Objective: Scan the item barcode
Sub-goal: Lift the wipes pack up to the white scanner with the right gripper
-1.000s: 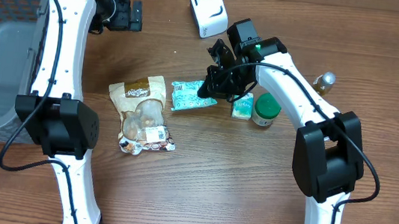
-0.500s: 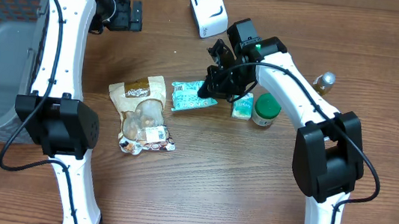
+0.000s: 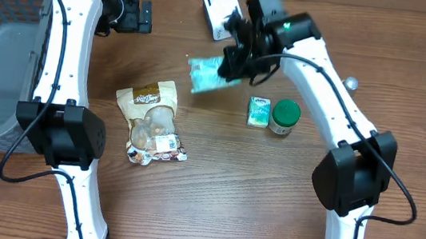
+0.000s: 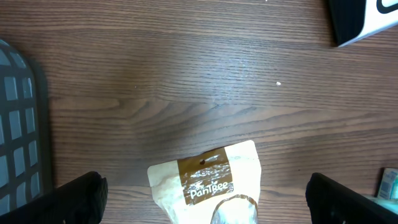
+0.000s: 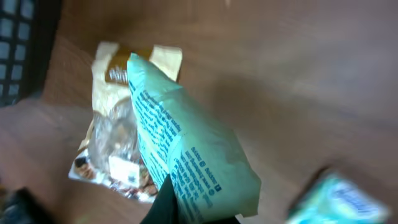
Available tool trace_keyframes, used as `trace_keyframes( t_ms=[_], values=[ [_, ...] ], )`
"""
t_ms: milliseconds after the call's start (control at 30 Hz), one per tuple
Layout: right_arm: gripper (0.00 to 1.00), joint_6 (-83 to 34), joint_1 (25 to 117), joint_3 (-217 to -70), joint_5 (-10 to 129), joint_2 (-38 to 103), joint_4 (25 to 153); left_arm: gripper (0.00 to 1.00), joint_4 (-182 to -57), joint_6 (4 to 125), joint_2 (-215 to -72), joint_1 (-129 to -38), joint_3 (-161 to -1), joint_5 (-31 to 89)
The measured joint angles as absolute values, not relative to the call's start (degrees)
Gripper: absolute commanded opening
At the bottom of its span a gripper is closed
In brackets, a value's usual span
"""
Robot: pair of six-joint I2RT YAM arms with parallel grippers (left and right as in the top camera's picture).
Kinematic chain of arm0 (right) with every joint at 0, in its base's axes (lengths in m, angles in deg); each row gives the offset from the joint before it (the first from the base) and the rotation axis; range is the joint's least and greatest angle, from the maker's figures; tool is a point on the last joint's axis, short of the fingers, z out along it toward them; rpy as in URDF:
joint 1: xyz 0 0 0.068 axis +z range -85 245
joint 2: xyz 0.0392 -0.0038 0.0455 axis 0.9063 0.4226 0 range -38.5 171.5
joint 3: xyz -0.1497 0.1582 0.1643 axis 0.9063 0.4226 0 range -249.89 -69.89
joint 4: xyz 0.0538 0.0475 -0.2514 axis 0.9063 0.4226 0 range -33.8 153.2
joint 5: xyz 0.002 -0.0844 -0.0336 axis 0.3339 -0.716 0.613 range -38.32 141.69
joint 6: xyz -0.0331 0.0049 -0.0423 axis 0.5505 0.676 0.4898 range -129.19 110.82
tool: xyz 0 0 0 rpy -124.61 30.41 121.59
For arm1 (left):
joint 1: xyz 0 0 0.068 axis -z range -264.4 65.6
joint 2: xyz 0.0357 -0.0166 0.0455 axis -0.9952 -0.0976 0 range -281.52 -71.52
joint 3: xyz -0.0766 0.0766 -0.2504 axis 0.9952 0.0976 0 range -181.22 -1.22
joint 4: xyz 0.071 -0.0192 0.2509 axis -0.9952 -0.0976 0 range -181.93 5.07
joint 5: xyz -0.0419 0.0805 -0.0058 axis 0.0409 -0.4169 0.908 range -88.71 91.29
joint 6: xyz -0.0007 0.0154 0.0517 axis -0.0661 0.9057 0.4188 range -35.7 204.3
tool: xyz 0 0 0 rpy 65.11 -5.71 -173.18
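Packet [image 3: 204, 74] in teal wrap sits pinched in the right gripper [image 3: 231, 64] (clear of the wood), scanner [image 3: 221, 9] just beyond its fingers. Left gripper [image 3: 135, 16] gapes wide, snack pouch [image 4: 208, 186] beneath it.

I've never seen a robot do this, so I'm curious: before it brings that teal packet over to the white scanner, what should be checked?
1. Grip: right gripper shut on teal packet: ok.
2. Packet held clear of the table: ok.
3. Barcode facing the white scanner: cannot tell, the print is blurred.
4. Nothing between packet and scanner: ok.
5. The left gripper open and well away: ok.
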State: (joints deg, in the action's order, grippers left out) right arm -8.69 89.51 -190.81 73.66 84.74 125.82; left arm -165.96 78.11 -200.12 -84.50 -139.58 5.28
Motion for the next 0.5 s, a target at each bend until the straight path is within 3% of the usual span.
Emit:
trace_keyframes(
  t_ms=[233,500],
  values=[
    [0.04,1.16,89.51,-202.25,68.64,84.00,126.72,1.00,-165.96,78.11,-200.12,-84.50,-139.58,5.28],
    [0.04,12.57,89.51,-203.82,67.11,83.26,123.64,1.00,-165.99,78.11,-200.12,-84.50,-139.58,5.28]
  ],
)
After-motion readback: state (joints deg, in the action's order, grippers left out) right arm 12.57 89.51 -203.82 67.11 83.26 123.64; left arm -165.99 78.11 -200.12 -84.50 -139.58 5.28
